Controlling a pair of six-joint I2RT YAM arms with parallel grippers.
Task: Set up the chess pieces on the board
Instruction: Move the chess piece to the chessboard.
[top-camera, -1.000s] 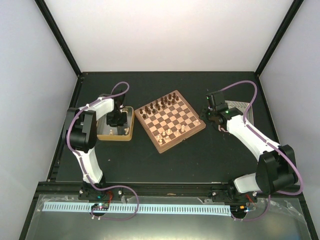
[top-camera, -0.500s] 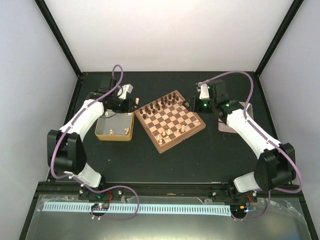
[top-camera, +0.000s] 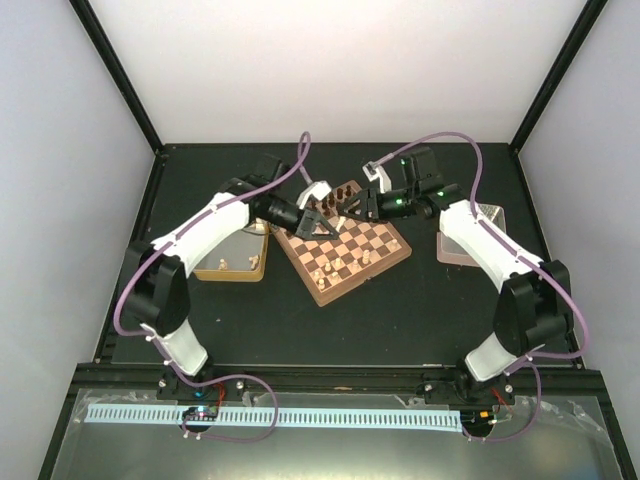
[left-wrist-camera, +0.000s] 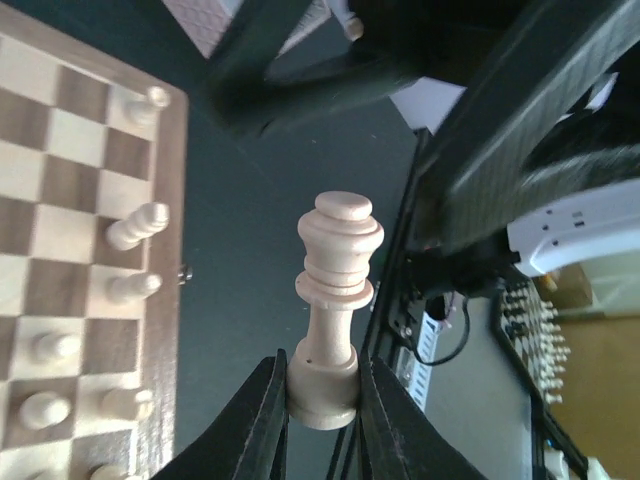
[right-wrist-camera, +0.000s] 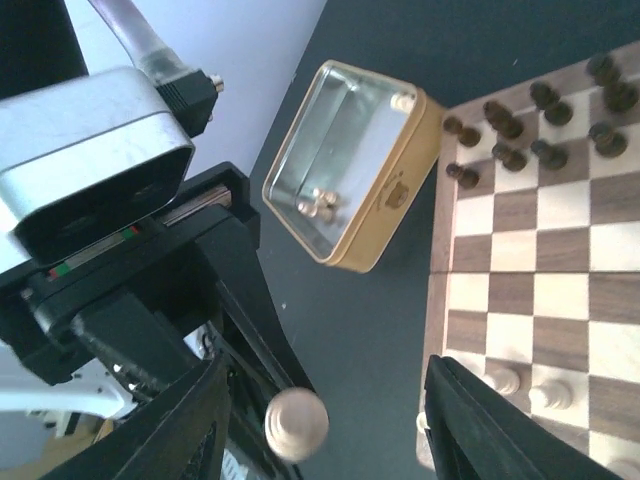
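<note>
The board (top-camera: 322, 296) lies mid-table, with dark pieces (top-camera: 318, 212) on its far rows and pale pieces (top-camera: 340, 266) on its near rows. My left gripper (top-camera: 322, 225) is over the board's far-left part. In the left wrist view it (left-wrist-camera: 325, 400) is shut on the base of a pale cream piece (left-wrist-camera: 335, 290), held in the air beyond the board's rim (left-wrist-camera: 178, 200). My right gripper (top-camera: 347, 210) faces it and is open. In the right wrist view (right-wrist-camera: 330, 430) the blurred head of that pale piece (right-wrist-camera: 296, 424) shows between the spread fingers (right-wrist-camera: 470, 420).
A tan tin tray (top-camera: 232, 262) with a few pale pieces stands left of the board; it also shows in the right wrist view (right-wrist-camera: 350, 170). A pale pink basket lies right of the board under the right arm. Black frame rails border the table.
Both arms swung in from the tray and the basket and now meet over the board's far side. The left gripper carried the pale piece out of the tan tray.
</note>
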